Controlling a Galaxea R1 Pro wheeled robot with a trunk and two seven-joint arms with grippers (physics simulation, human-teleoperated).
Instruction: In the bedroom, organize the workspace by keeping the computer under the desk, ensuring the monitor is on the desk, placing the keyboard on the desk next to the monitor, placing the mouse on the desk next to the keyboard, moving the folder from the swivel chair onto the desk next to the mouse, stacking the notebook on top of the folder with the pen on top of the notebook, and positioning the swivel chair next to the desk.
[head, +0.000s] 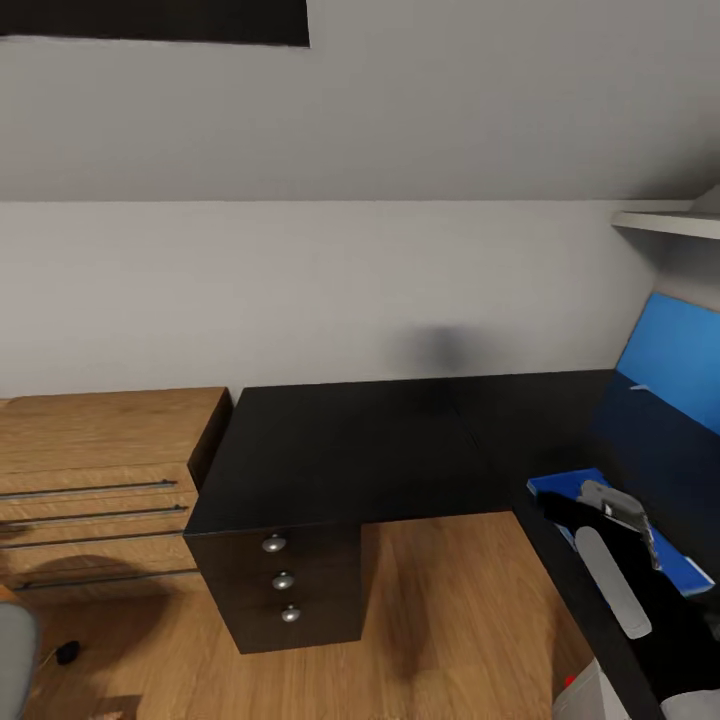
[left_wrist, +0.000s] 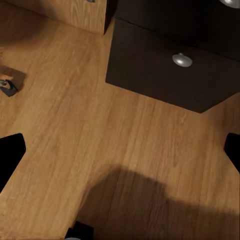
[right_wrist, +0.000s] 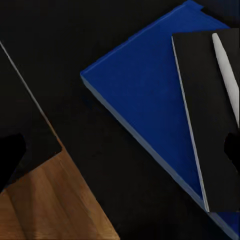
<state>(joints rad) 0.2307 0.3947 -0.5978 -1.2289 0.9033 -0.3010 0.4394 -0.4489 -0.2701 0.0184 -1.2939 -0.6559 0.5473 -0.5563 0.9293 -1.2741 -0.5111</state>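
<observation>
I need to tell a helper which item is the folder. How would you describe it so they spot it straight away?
Find the big black desk by the wall, then follow its right wing towards the robot. The folder lies flat there, thin and bright blue, with a black notebook stacked on it.

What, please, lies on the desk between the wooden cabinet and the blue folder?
Nothing: in the head view, the desk's black top is bare from the wooden cabinet across to the blue folder.
</observation>
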